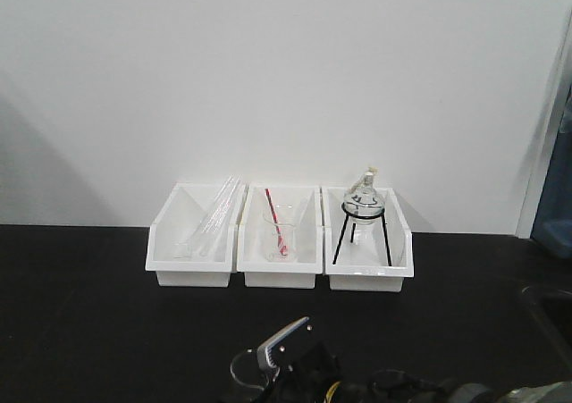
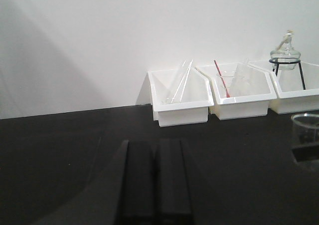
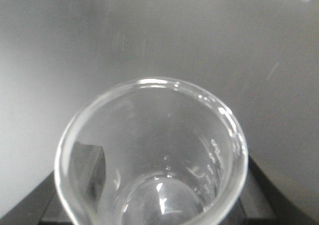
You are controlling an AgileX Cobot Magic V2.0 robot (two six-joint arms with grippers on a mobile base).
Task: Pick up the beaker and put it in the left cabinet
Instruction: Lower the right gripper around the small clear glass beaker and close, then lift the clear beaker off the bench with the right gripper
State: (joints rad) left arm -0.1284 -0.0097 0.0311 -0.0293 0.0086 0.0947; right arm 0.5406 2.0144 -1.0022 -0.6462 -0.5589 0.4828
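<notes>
The beaker (image 3: 154, 155), clear glass with a flared rim and faint printed marks, fills the right wrist view, seen from above into its mouth. My right gripper (image 3: 164, 200) is shut on it, with a dark finger (image 3: 89, 170) showing through the glass wall on the left. In the front view the beaker (image 1: 243, 369) sits low at the bottom edge, beside the right gripper (image 1: 268, 363). It also shows at the right edge of the left wrist view (image 2: 305, 137). My left gripper (image 2: 155, 147) is shut and empty over the black table. The left cabinet is the left white bin against the wall.
Three white bins stand in a row against the white wall. The left bin (image 1: 170, 251) holds long glass tubes, the middle bin (image 1: 308, 242) a glass with a red stick, the right bin (image 1: 402, 251) a round flask (image 1: 365, 197) on a black tripod. The black table (image 1: 80, 314) extends to both sides.
</notes>
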